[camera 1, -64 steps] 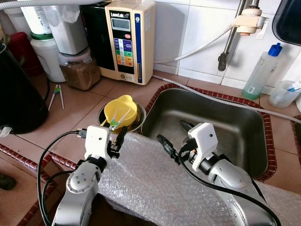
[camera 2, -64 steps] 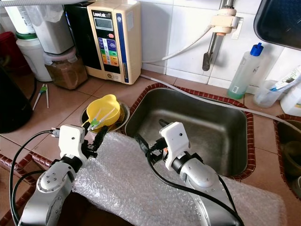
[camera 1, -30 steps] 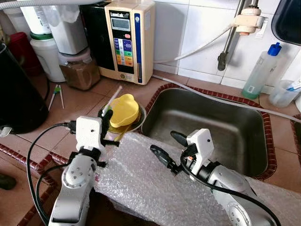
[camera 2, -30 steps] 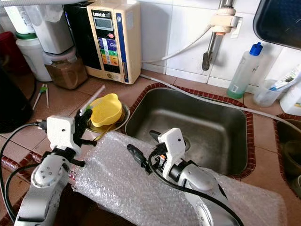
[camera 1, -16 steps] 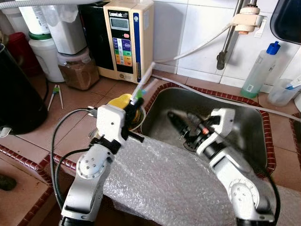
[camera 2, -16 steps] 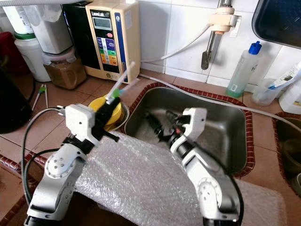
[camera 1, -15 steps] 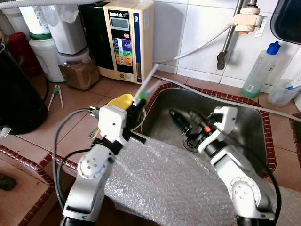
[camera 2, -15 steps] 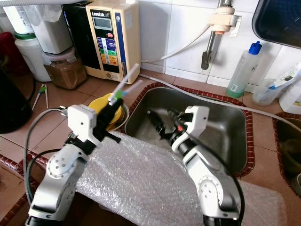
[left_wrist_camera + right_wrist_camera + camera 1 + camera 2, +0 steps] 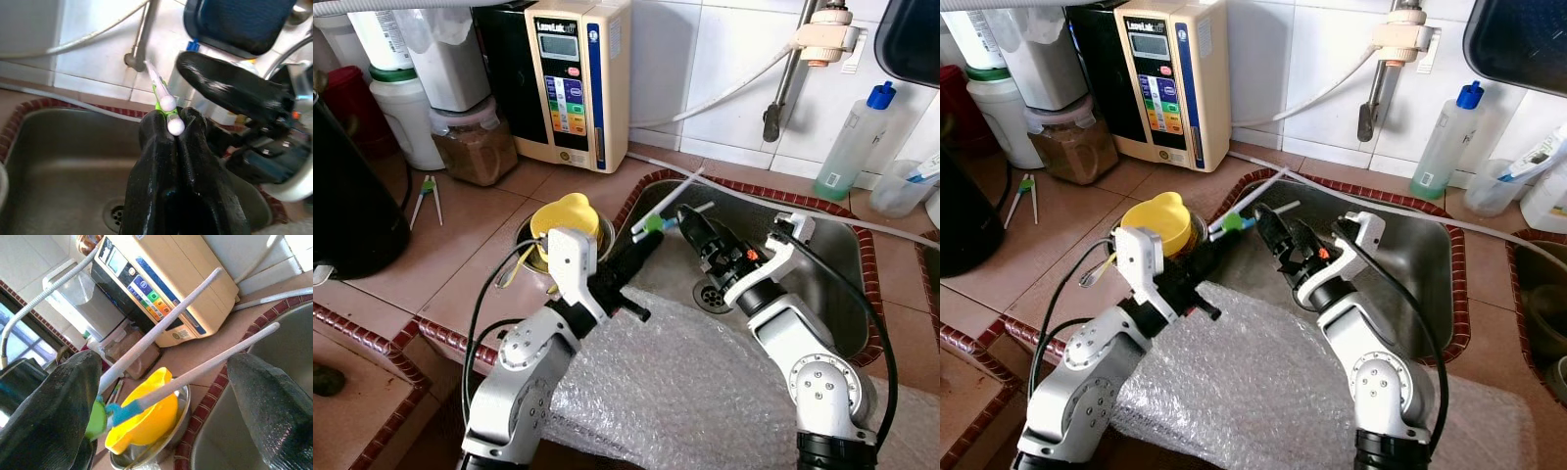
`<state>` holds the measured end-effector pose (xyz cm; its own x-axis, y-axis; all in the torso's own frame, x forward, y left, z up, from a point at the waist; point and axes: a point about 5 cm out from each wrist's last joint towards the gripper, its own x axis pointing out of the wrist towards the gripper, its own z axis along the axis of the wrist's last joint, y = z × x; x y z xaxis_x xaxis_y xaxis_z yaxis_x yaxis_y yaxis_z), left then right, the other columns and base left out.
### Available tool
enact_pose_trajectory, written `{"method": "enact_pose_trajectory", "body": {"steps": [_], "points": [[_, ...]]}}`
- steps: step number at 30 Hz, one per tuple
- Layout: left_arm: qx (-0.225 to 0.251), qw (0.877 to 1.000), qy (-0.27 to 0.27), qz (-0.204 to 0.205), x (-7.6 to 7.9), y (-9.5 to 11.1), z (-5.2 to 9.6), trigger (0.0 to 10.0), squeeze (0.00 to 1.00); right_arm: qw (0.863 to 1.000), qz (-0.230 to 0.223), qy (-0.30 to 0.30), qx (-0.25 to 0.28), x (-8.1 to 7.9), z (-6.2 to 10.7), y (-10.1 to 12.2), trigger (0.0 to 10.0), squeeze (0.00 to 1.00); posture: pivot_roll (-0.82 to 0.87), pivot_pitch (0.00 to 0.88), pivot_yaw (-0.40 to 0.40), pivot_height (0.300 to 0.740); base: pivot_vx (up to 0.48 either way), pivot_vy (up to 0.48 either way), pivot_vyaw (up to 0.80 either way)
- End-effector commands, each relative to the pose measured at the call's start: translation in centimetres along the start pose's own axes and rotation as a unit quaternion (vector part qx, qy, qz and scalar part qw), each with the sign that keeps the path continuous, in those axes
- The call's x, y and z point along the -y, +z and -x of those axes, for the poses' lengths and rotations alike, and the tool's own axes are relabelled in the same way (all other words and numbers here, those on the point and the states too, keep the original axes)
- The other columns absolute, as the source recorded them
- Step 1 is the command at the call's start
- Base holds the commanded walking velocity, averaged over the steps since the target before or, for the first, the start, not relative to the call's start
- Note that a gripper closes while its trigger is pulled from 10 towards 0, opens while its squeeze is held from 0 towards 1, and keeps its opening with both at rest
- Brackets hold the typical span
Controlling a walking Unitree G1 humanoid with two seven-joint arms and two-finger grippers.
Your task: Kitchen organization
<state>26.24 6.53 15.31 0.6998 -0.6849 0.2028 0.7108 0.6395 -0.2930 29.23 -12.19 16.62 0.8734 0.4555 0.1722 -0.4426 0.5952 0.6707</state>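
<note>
While left hand grips chopsticks, right hand flanks tips.

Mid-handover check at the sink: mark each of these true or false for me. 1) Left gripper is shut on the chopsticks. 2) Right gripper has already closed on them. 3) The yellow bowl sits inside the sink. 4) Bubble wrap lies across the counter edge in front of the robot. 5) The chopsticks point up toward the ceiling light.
1) True: the left gripper is shut on the chopsticks.
2) False: the right gripper is open, a finger either side of them.
3) False: the yellow bowl sits in a metal dish on the counter, left of the sink.
4) True: the bubble wrap lies there.
5) False: they slant over the sink's rim toward the tiled wall.
</note>
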Motion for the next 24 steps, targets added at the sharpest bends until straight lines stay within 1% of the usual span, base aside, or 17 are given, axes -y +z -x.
{"method": "enact_pose_trajectory", "body": {"steps": [1, 2, 3, 4, 7, 10, 13, 19, 24], "points": [[-0.001, 1.0, -0.013, 0.003, 0.33, 0.19, 0.05, 0.0, 0.0, 1.0, -0.01, -0.005, 0.003, 0.09, -0.32, -0.03, 10.0, 0.0, -0.06, 0.0, 0.033, 0.74, 0.0, 0.0, 0.0], [-0.002, 1.0, -0.014, 0.005, 0.33, 0.22, 0.06, 0.0, 0.0, 1.0, -0.012, -0.006, 0.003, 0.1, -0.38, -0.04, 10.0, 0.0, -0.06, 0.0, 0.033, 0.74, 0.0, 0.0, 0.0], [-0.003, 1.0, -0.018, 0.008, 0.36, 0.24, 0.08, 0.0, 0.0, 1.0, -0.017, -0.008, 0.006, 0.17, -0.49, -0.05, 0.0, 0.0, -0.06, 0.0, 0.033, 0.74, 0.0, 0.0, 0.0], [-0.004, 1.0, -0.02, 0.009, 0.31, 0.3, 0.13, 0.0, 0.0, 0.999, -0.032, -0.011, 0.007, 0.27, -0.76, -0.11, 0.0, 0.0, -0.05, 0.0, 0.034, 0.74, 0.0, 0.0, 0.0], [-0.003, 1.0, -0.019, 0.008, 0.24, 0.38, 0.19, 0.0, 0.0, 0.999, -0.046, -0.014, 0.008, 0.32, -0.82, -0.11, 0.0, 0.0, -0.05, 0.0, 0.031, 0.74, 0.0, 0.0, 0.0], [-0.003, 1.0, -0.018, 0.009, 0.19, 0.4, 0.22, 0.0, 0.0, 0.999, -0.05, -0.015, 0.006, 0.35, -0.77, -0.19, 0.0, 0.0, -0.05, 0.0, 0.031, 0.74, 0.0, 0.0, 0.0], [-0.003, 1.0, -0.02, 0.01, 0.17, 0.41, 0.22, 0.0, 0.0, 0.997, -0.074, -0.023, 0.0, 0.53, -0.73, -0.6, 0.0, 0.0, -0.05, 0.0, 0.03, 0.74, 0.0, 0.0, 0.0], [-0.007, 1.0, -0.022, 0.012, 0.16, 0.39, 0.28, 0.0, 0.0, 0.996, -0.082, -0.028, 0.001, 0.58, -0.84, -0.83, 0.0, 0.0, -0.05, 0.0, 0.032, 0.74, 0.0, 0.0, 0.0], [-0.007, 1.0, -0.021, 0.011, 0.15, 0.4, 0.3, 0.0, 0.0, 0.995, -0.092, -0.038, 0.012, 0.88, -0.79, -0.49, 0.0, 0.0, -0.05, 0.0, 0.035, 0.74, 0.0, 0.0, 0.0]]}}
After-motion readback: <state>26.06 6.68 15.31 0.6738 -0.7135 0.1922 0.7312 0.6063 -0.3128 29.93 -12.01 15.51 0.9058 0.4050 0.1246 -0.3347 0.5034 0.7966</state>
